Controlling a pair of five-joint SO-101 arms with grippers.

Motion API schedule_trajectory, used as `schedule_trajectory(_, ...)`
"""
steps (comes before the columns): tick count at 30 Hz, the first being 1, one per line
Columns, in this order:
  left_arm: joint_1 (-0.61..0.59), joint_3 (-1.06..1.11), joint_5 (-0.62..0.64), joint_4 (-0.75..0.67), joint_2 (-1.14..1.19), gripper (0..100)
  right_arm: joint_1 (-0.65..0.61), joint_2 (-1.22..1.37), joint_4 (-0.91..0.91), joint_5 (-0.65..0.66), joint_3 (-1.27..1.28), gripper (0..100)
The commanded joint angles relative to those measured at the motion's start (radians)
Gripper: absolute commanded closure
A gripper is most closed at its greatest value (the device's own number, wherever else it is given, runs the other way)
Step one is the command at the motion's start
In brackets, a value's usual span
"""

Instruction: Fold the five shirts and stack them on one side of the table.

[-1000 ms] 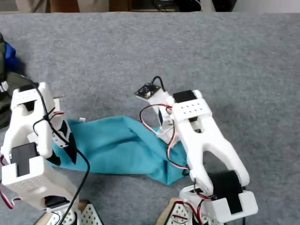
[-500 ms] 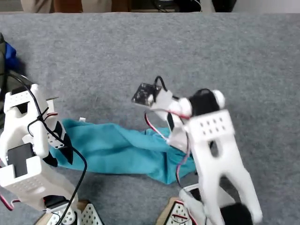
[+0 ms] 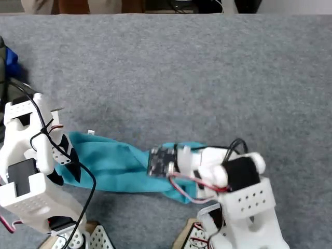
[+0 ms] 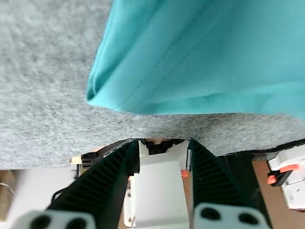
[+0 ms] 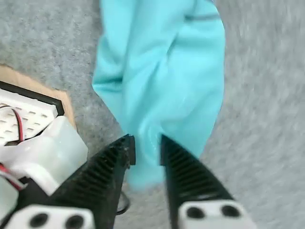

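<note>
A teal shirt [image 3: 114,166] lies bunched in a long strip across the near part of the grey table [image 3: 207,67]. My left gripper [image 3: 70,158] stands at the strip's left end. In the left wrist view the left gripper [image 4: 162,143] is open, just off the hem of the shirt [image 4: 200,52], with nothing between its fingers. My right arm [image 3: 228,174] is folded back low over the strip's right end. The right gripper [image 5: 145,143] hangs over the shirt [image 5: 162,71], its fingers [image 5: 119,157] a little apart and holding nothing.
A pile of dark and blue clothes [image 3: 6,67] sits at the table's left edge. Both arm bases and a white breadboard [image 5: 24,119] crowd the near edge. The far half of the table is bare grey felt.
My right arm has lifted off the shirt's right end and swung back toward its base, now low over the right end. The raised fold in the shirt has flattened. The left arm shifted slightly left.
</note>
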Motion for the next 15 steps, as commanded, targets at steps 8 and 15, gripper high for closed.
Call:
schedule_trajectory(8,0.176,-0.21,0.189,0.018,-0.148,82,-0.137,-0.239,0.014,-0.049,-0.044,81.0)
schedule_trajectory(15,0.328,-0.25,0.322,0.018,-0.183,82,0.159,-0.196,-0.144,-0.098,-0.03,81.0)
